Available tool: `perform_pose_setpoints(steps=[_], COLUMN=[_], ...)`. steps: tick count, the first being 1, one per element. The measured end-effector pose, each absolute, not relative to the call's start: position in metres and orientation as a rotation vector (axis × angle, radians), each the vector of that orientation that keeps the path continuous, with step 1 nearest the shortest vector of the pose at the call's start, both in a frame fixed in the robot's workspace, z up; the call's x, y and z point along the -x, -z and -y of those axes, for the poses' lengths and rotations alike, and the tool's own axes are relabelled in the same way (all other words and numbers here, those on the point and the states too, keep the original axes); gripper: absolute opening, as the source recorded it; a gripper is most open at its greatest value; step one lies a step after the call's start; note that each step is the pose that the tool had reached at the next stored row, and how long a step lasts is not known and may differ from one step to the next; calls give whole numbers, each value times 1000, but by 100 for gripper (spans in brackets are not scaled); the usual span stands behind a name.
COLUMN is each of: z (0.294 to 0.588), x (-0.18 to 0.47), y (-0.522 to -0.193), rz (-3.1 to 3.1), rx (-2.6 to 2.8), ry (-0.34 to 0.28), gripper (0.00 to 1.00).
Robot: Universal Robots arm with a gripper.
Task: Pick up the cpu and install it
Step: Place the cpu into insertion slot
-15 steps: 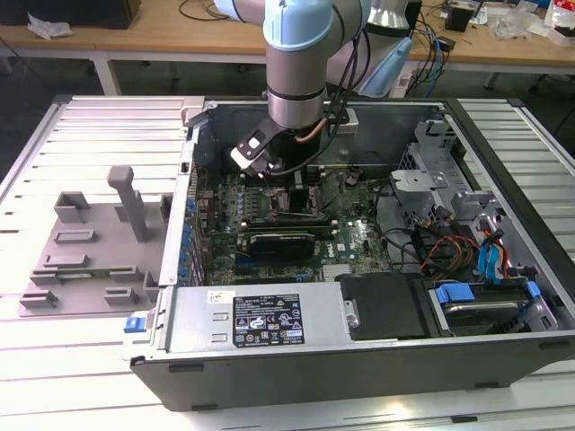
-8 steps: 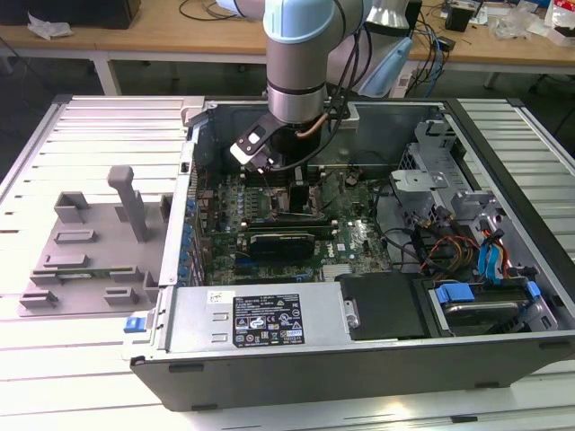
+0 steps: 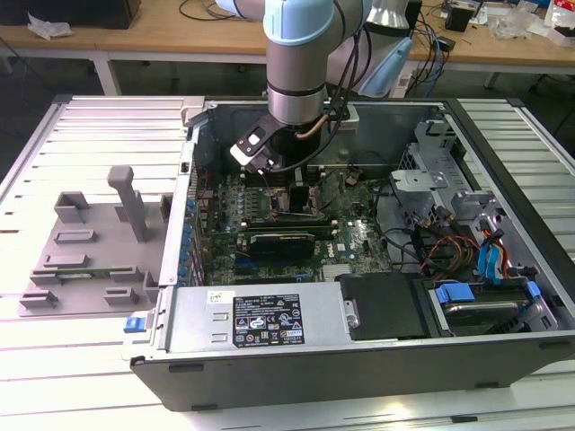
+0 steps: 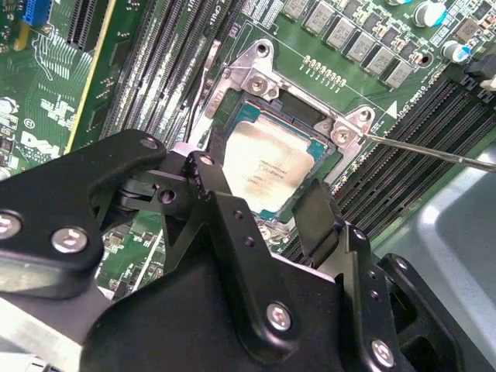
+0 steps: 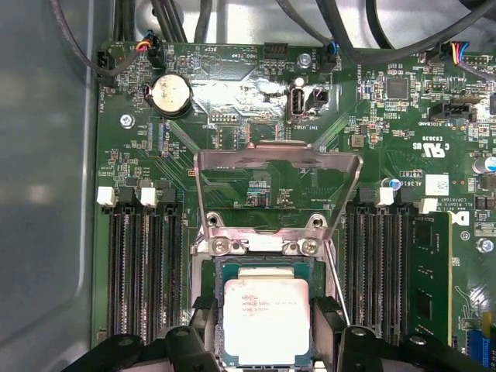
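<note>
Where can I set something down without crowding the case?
Bare ribbed table at the exterior view's left, both in front of the grey fixture and behind it. Inside the computer case it is crowded: boards, cables, and the tool at the cpu.

A pale metal worktop (image 3: 81, 135) of long ribbed slats spreads across the exterior view, evenly lit and faintly glossy; behind it runs a light wooden bench (image 3: 162, 40) on white legs (image 3: 109, 76); black cables (image 3: 199, 9) and a crumpled white scrap (image 3: 47, 26) lie on the bench; beneath it a dark floor (image 3: 36, 85) shows; a grey moulded fixture (image 3: 90, 242) sits on the worktop at the exterior view's left.
</note>
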State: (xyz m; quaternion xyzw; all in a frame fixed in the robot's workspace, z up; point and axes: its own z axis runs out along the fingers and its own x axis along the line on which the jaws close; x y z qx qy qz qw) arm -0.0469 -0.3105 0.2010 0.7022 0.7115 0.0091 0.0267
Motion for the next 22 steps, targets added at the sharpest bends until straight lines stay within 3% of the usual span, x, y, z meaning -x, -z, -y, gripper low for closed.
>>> perform_pose_setpoints(steps=[7,8,12,13,22], z=[310,310,310,310,310], x=[47,47,47,47,47], y=[-205,-205,-206,-206,-205], rz=[-2198,-2198,-2198,-2198,-2180], rx=[-2169,-2169,-2169,-2169,-2193], ry=[-28,-28,-28,-28,-33], gripper=[60,41,24,11,11])
